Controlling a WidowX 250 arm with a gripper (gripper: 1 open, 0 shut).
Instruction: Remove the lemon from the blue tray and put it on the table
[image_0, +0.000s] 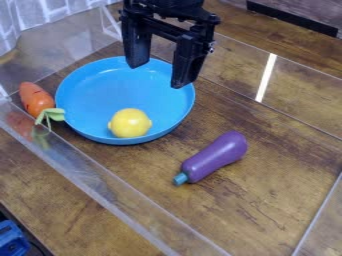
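Camera shows lemon (130, 123) inside blue tray (83, 91), gripper (162, 72) spread above.

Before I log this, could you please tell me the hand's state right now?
Hand: open, holding nothing, above the blue tray's far rim.

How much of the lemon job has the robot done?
Nothing is done: the lemon sits in the blue tray. The gripper hangs open above the tray's far rim, holding nothing. Left to do: grab the lemon, lift it out and set it on the table.
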